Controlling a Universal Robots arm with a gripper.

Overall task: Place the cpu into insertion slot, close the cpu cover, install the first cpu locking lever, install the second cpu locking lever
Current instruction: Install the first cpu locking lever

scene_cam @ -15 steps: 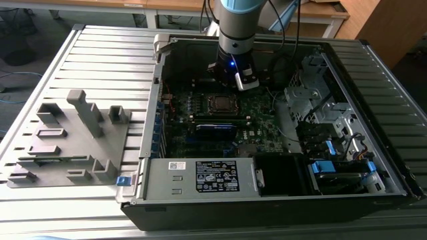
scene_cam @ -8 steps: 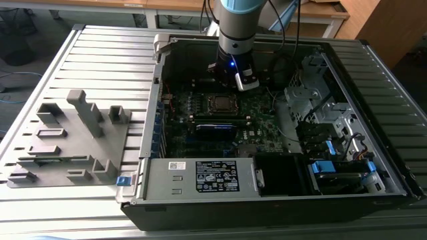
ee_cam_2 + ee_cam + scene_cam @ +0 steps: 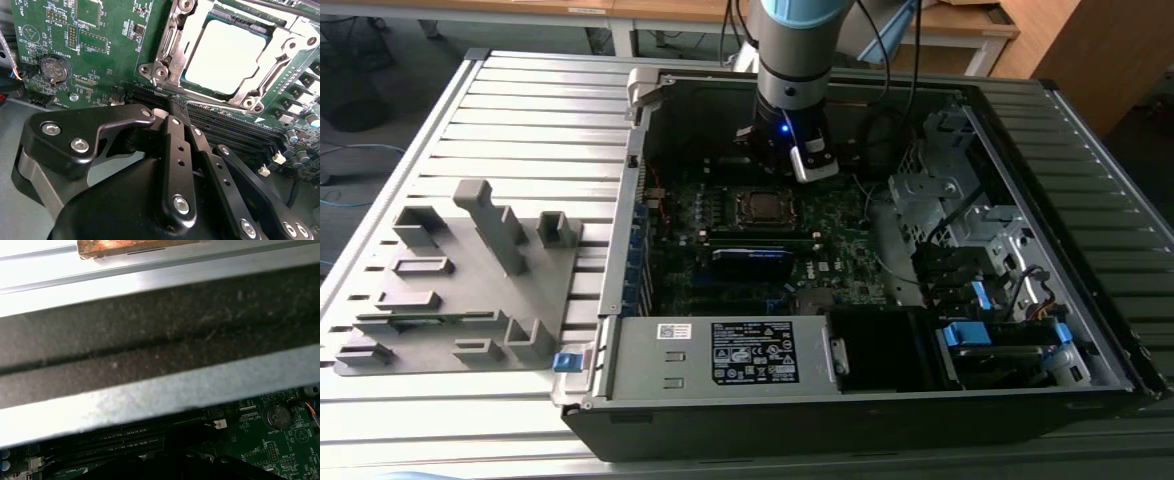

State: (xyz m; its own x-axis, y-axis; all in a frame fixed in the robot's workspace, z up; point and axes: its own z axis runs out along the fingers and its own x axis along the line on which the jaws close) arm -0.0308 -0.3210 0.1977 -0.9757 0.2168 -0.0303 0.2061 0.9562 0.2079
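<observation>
Found cpu seated in slot w/ cover down over it. Judged light, stiff, fragile: edges only, no pin contact. Saw gripper pinched shut, empty, tip just beside cover.

Exterior view: even, soft daylight, brightest on the slatted surface. The computer case holds its interior in shade.

Second wrist view: glare blows the cpu top out to white. The black hand, close to the lens, reads sharp.

First wrist view: the metal rail glares white above a dim, grainy dark band.
</observation>
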